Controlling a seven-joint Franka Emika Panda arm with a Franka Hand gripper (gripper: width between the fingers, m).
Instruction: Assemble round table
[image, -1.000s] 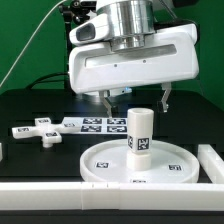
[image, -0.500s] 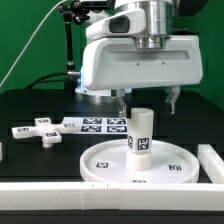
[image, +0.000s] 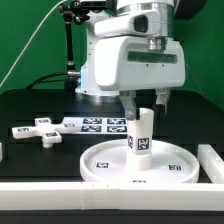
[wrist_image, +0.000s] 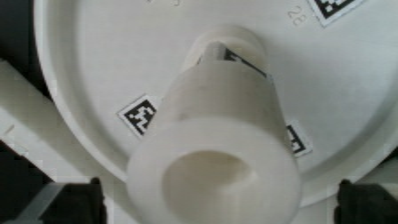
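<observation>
Plainly, the leg stood upright at the centre of the disc, long axis vertical, beneath the gripper, whose jaws were spread (one either side of its top).

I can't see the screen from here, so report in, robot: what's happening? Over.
Gripper open, just over leg top. Leg upright at disc centre. Foot piece lies apart; nothing blocking.

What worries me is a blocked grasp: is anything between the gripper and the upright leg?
Nothing visible does. The gripper hangs open directly above the leg, which stands upright on the round disc. The wrist view shows the leg's top with nothing over it. The foot piece lies aside, toward the exterior view's left.
</observation>
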